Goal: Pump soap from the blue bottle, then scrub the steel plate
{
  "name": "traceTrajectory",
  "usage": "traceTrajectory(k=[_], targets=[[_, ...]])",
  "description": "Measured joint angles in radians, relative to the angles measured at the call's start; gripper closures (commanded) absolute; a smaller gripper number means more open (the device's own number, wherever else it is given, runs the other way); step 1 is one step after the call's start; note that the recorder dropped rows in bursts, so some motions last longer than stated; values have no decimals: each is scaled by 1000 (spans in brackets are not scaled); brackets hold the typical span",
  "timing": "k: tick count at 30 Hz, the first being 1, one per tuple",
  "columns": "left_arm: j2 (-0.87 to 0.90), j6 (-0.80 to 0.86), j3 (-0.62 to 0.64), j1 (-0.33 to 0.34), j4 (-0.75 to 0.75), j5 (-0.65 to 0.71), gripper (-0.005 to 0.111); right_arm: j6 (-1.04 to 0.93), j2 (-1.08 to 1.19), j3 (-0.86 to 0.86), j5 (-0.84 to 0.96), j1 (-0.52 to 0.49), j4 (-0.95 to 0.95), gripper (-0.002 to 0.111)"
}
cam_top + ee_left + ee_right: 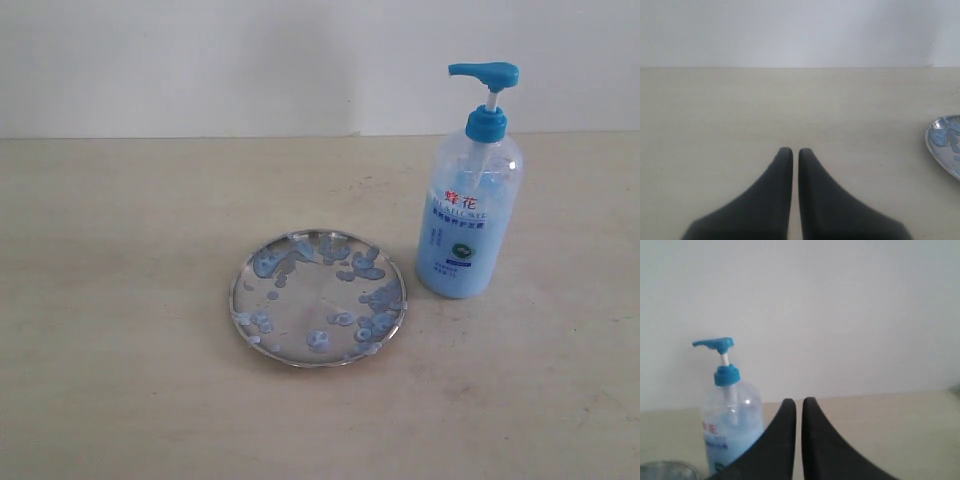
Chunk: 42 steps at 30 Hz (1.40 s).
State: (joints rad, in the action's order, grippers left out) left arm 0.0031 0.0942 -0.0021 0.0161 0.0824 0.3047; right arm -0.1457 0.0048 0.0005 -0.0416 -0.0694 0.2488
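Observation:
The steel plate [318, 297] lies on the table in the middle of the exterior view, dotted with pale blue soap [377, 300] blobs and smears. To its right stands the blue bottle [469, 205], upright, its blue pump head [485, 72] pointing left. Neither gripper shows in the exterior view. My left gripper [795, 151] is shut with nothing in it, over bare table, and the plate's rim [932, 145] shows at that view's edge. My right gripper [799, 401] is shut and empty too, with the bottle [730, 420] beyond and to one side of it.
A pale beige table [120, 300] carries both things. A plain white wall [250, 60] runs along its far edge, close behind the bottle.

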Motion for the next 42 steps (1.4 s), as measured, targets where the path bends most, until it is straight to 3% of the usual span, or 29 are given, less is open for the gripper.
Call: traceTrajectory(k=[2,7,10,21,42], targets=[[0,0,0,0,0,0,103,-106,0,0,42,-2,-22,109],[0,0,0,0,0,-3,103,-229,0,2,413,-4,-81,108],[0,0,0,0,0,-3,103,-245,0,2,494,-4,-134,108],[0,0,0,0,0,-3,103,25,0,-9,431,-8,-80,108],[0,0,0,0,0,-3,103,-35,0,-5,418,-8,-66,108]])
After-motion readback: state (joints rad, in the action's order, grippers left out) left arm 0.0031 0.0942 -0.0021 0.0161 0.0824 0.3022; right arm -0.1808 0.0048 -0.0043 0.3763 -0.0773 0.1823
